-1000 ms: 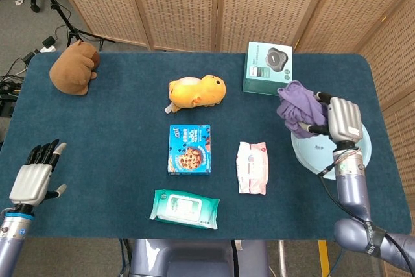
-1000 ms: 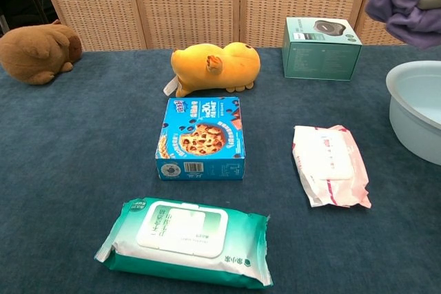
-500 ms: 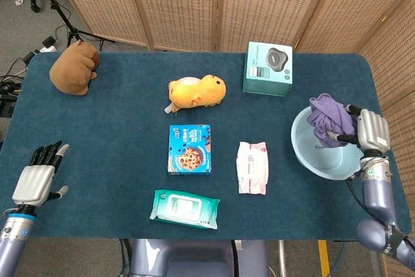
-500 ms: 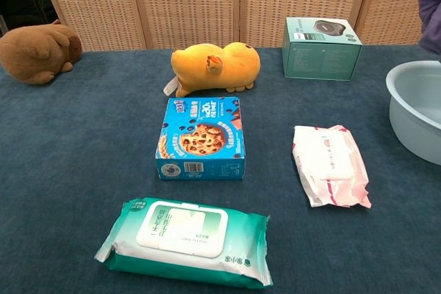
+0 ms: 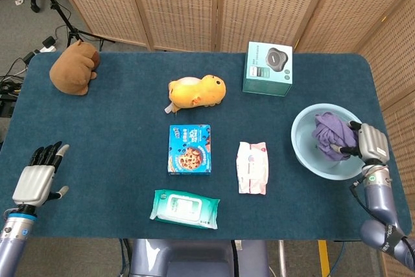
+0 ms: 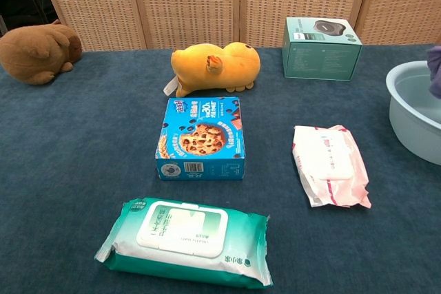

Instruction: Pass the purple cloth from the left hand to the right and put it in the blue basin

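While the cloth point(image 5: 332, 134) sits low inside the basin point(image 5: 305, 149), your right hand point(image 5: 369, 142) grips it at the basin's right rim, fingers curled into the folds. If you lift away before they spread, you may drag the cloth back out or tip the basin. Your left hand point(image 5: 35, 180) hovers at the table's point(image 5: 117, 128) near left edge, fingers apart, holding nothing

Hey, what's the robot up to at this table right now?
The right hand grips a purple cloth that is down inside the blue basin at the table's right edge. The left hand is open near the front left corner, holding nothing. The toys, boxes and wipe packs lie untouched.
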Controlling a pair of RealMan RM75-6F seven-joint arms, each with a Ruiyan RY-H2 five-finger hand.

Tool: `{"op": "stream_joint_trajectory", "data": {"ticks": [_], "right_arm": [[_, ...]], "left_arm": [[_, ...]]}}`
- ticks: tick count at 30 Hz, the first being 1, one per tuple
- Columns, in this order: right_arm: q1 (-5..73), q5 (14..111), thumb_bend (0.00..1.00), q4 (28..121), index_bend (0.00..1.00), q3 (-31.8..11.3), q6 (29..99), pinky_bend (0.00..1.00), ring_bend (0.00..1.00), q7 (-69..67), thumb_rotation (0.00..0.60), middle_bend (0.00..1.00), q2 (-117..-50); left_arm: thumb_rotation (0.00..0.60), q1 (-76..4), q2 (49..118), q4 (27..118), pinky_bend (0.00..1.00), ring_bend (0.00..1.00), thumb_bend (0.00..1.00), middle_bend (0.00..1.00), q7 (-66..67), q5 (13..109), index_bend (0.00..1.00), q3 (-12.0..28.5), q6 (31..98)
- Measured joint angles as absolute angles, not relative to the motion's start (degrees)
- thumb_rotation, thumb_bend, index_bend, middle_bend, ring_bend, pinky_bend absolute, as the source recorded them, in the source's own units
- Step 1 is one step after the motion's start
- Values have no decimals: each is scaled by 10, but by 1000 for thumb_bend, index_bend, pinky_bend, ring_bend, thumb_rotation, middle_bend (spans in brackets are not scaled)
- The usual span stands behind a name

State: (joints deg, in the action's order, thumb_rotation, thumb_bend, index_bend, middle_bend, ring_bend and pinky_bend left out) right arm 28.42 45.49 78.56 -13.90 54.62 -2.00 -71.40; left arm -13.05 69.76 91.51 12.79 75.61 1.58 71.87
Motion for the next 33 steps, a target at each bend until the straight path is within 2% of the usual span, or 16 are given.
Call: {"op": "stream_joint_trajectory", "data": {"ticks": [4, 7, 9, 14, 19, 22, 28, 33], "right_arm": [[278, 465, 260, 782, 675, -137, 512, 638, 478, -32, 600, 461, -713], [275, 469, 258, 781, 668, -139, 532, 560, 427, -38, 600, 406, -717], [274, 470, 241, 780, 617, -140, 542, 466, 340, -41, 600, 325, -719], [273, 482, 162, 783, 411, -143, 518, 234, 108, -55, 600, 111, -723], [274, 500, 81, 790, 299, -147, 511, 86, 4, -66, 600, 11, -723], [275, 506, 31, 793, 220, -147, 507, 11, 0, -66, 600, 0, -724], [275, 510, 0, 794, 90, -150, 508, 0, 0, -68, 600, 0, -727], [274, 514, 0, 801, 68, -153, 515, 0, 0, -67, 600, 0, -724]], "left_arm": [[600, -131, 697, 915, 0, 0, 214, 0, 126, 756, 0, 16, 718], [600, -131, 695, 917, 0, 0, 214, 0, 122, 756, 0, 16, 717], [600, -131, 694, 917, 0, 0, 214, 0, 120, 757, 0, 16, 716], [600, -131, 693, 917, 0, 0, 213, 0, 118, 758, 0, 15, 715], [600, -132, 692, 917, 0, 0, 213, 0, 115, 757, 0, 16, 713], [600, -132, 692, 917, 0, 0, 213, 0, 114, 758, 0, 16, 713], [600, -132, 692, 917, 0, 0, 213, 0, 111, 758, 0, 16, 712], [600, -132, 691, 916, 0, 0, 214, 0, 109, 758, 0, 16, 711]]}}
